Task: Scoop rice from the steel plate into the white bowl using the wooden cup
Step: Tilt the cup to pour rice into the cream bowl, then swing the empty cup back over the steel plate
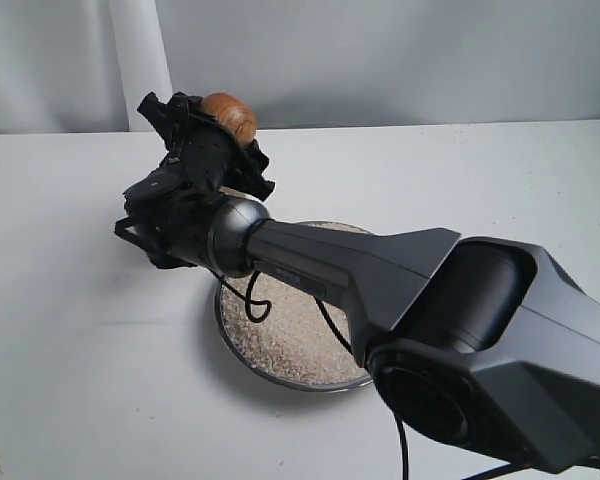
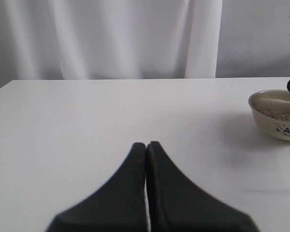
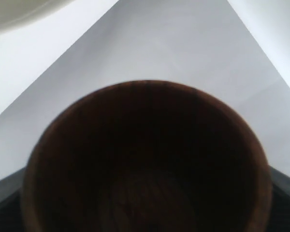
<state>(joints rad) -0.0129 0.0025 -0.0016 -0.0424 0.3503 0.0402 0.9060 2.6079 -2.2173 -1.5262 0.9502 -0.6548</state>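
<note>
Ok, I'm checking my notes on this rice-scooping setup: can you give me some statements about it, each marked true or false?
1. The right gripper holds the dark reddish-brown wooden cup above the white table. True.
2. The small cream-white ceramic bowl with blue markings is empty. False: it holds rice.
3. The left gripper has its jaws wide open. False: they are shut together on nothing.
4. The wide, shiny round steel plate has rice in it. True.
5. The wooden cup is brimming with rice. False: in the right wrist view its inside looks dark and empty.
</note>
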